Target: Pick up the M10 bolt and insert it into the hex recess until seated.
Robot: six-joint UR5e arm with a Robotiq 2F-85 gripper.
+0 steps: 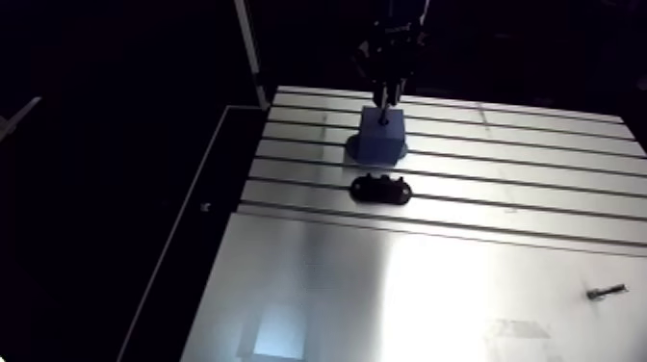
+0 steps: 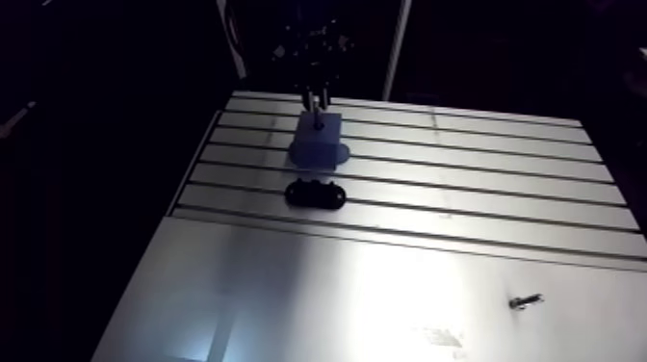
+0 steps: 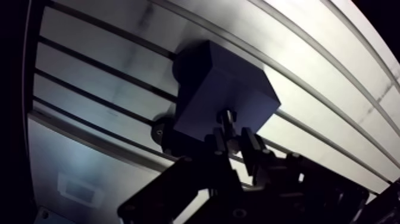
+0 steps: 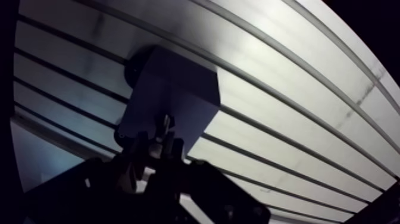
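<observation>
On the slotted table (image 1: 318, 289), arm view: blue block (image 1: 382, 140) upright at the far side. Directly above the block, gripper (image 1: 389, 94), tip down close to its top face. Just in front of the block, black oval fixture (image 1: 381, 189), lying flat. Well apart from the block, toward the near right corner, small loose fastener (image 1: 606, 290). Wrist view: fingers (image 3: 252, 143) clamped on M10 bolt (image 3: 226, 118), shank pointing at the block's top face, close to its near edge. Contact with the block unclear; hex recess hidden.
</observation>
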